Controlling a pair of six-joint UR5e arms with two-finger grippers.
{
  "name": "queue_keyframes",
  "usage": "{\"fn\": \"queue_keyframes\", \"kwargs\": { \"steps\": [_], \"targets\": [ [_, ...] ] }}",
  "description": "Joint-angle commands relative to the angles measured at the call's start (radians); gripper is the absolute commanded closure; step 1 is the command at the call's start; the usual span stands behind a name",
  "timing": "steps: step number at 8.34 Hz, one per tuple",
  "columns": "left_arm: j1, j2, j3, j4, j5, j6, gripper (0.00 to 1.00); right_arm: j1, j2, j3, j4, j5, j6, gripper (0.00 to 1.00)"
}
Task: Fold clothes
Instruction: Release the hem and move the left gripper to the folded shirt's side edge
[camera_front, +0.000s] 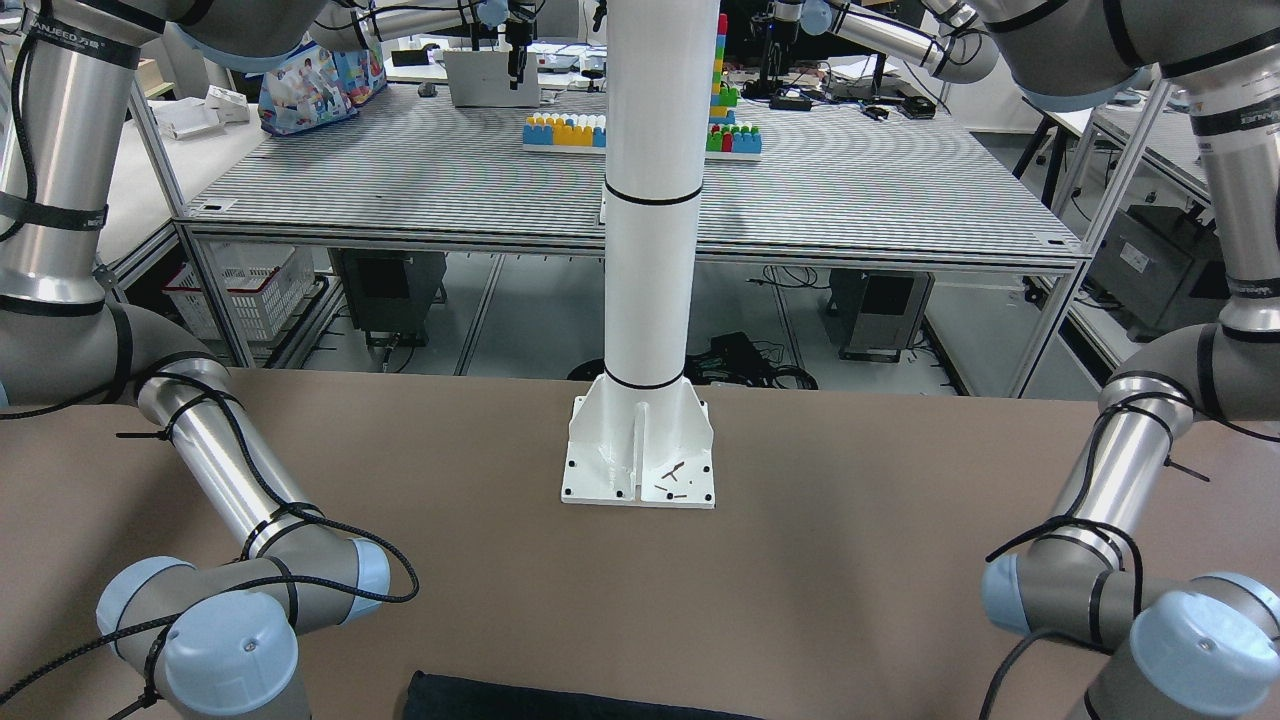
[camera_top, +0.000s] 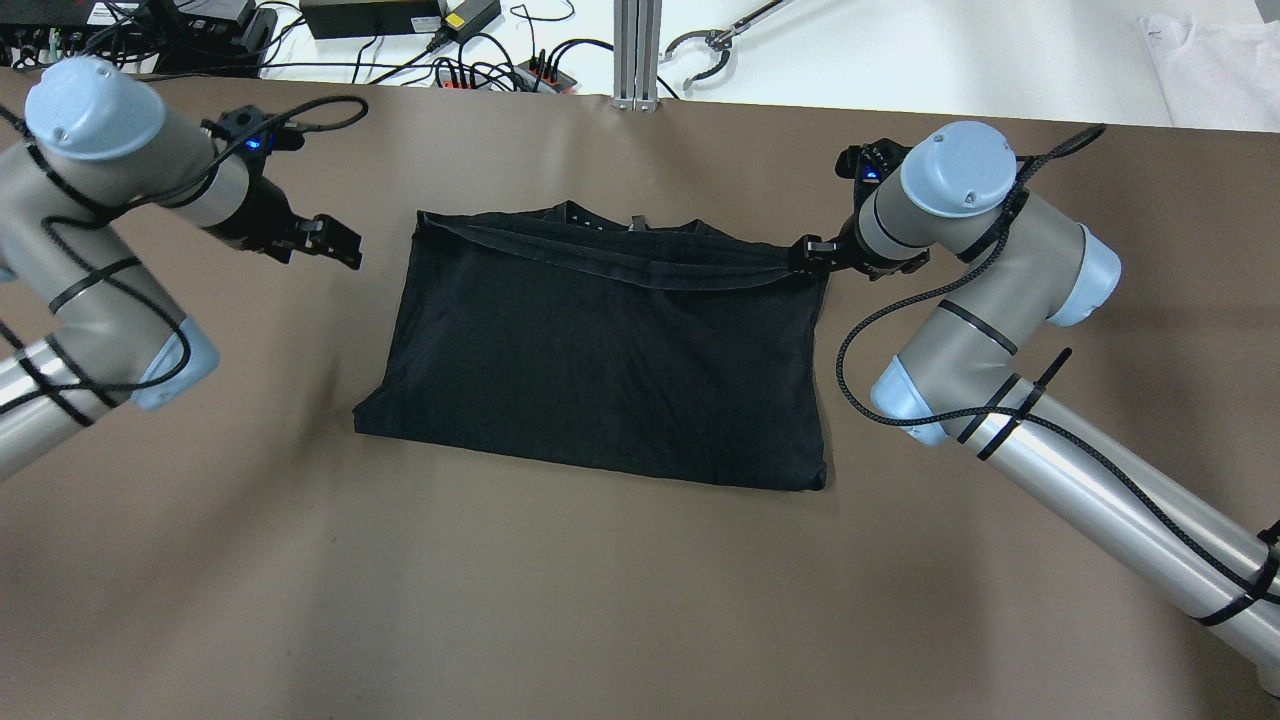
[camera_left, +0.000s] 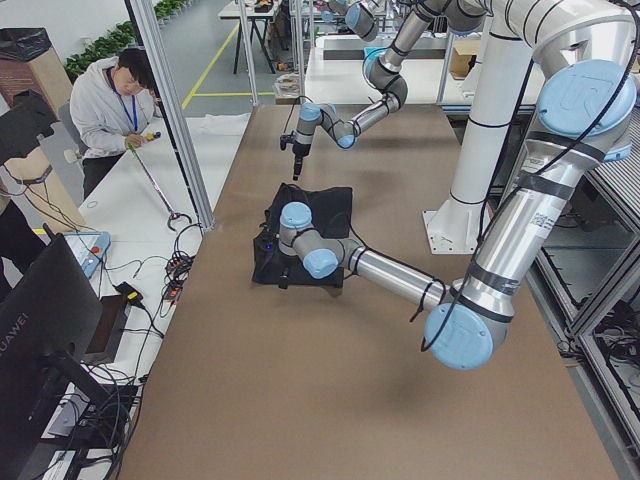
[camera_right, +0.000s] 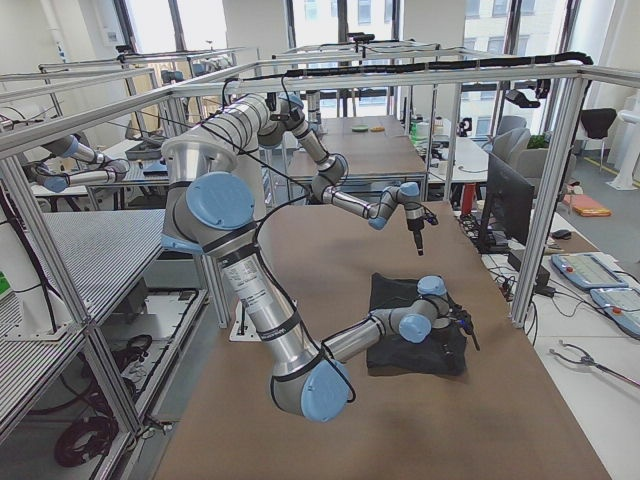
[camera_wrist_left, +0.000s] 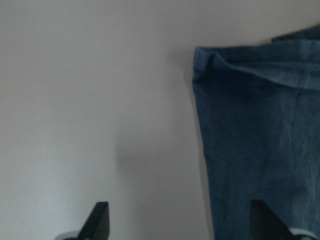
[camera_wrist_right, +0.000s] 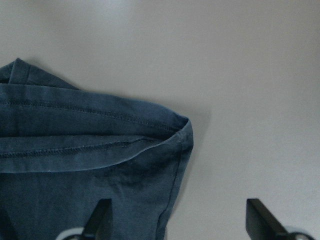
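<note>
The clothes (camera_top: 610, 350) are one black piece lying flat and folded in the middle of the brown table (camera_top: 640, 600), with a hemmed fold along the far edge. My left gripper (camera_top: 338, 243) is open just off the cloth's left side. In the left wrist view the cloth (camera_wrist_left: 260, 140) fills the right side, and the left gripper (camera_wrist_left: 180, 222) has one finger over bare table and the other over the cloth's edge. My right gripper (camera_top: 806, 256) is open at the far right corner. That corner (camera_wrist_right: 175, 130) lies ahead of the right gripper (camera_wrist_right: 177, 220).
A white pole's base (camera_front: 640, 450) is bolted to the robot's side of the table. Cables and power bricks (camera_top: 400, 20), a grabber tool (camera_top: 700, 55) and a white garment (camera_top: 1210, 60) lie on the bench beyond the far edge. A person (camera_left: 110, 100) sits there.
</note>
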Motion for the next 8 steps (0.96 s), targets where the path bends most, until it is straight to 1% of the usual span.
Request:
{"fn": "queue_keyframes", "kwargs": {
  "steps": [1,3,4,5,6,7,8],
  "targets": [
    [0.109,0.176,-0.079,-0.212,0.001,-0.084,0.0,-0.023,-0.005,0.027,0.0,-0.006,0.018,0.06],
    [0.19,0.176,-0.08,-0.272,0.01,-0.216,0.0,-0.025,-0.005,0.046,0.0,-0.008,0.022,0.06],
    [0.227,0.178,-0.079,-0.286,0.059,-0.241,0.0,-0.025,-0.005,0.046,0.0,-0.008,0.023,0.06],
    [0.25,0.176,-0.074,-0.289,0.085,-0.243,0.01,-0.026,-0.006,0.046,0.0,-0.008,0.025,0.06],
    [0.252,0.176,-0.074,-0.289,0.085,-0.243,0.13,-0.026,-0.008,0.046,0.0,-0.008,0.028,0.06],
    [0.252,0.175,-0.076,-0.289,0.085,-0.249,0.4,-0.026,-0.008,0.047,0.0,-0.008,0.028,0.06],
    [0.253,0.172,-0.076,-0.289,0.084,-0.25,0.63,-0.026,-0.008,0.047,0.0,-0.008,0.028,0.06]
  ]
}}
